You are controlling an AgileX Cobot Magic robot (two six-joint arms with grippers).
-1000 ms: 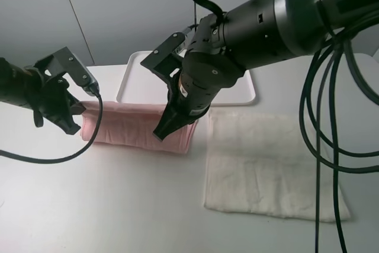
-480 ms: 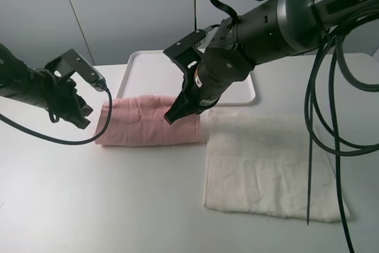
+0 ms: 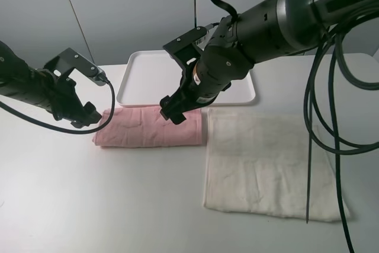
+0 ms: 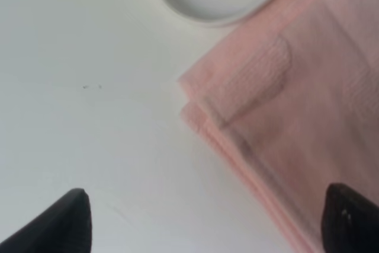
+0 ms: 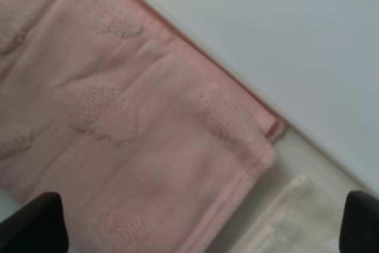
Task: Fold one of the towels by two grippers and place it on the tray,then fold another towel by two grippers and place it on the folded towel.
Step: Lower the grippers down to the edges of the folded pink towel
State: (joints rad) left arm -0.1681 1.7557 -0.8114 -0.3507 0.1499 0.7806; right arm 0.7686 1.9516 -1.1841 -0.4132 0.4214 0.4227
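White towel (image 3: 266,164) is the biggest item: spread flat and unfolded on the surface (image 3: 89,205), off to the outer side of the right gripper (image 3: 173,112). Looks parked for round two, my read.

Tray (image 3: 142,81) sits just beyond both grippers with nothing on it, so no placement is done yet.

Pink towel (image 3: 151,127) lies under and between the two grippers. Right gripper hangs over the end nearest the white towel, left gripper (image 3: 89,117) sits at the opposite end. It's folded into a long narrow strip, long side running along the tray's near rim. Just beside or touching, can't tell which.

Left wrist view shows stacked layer edges at the corner, slightly stepped, not flush. Right wrist view shows soft creases and a small offset at that corner too. Cloth looks limp; I'd expect sag if lifted by one end.

Both grippers are spread wide, nothing between the fingers. One at each end reads as setup for a two-point pinch: another fold, or the lift onto the tray.

Pink end under the right gripper is just beside the white towel's edge, so there's a risk of snagging both.
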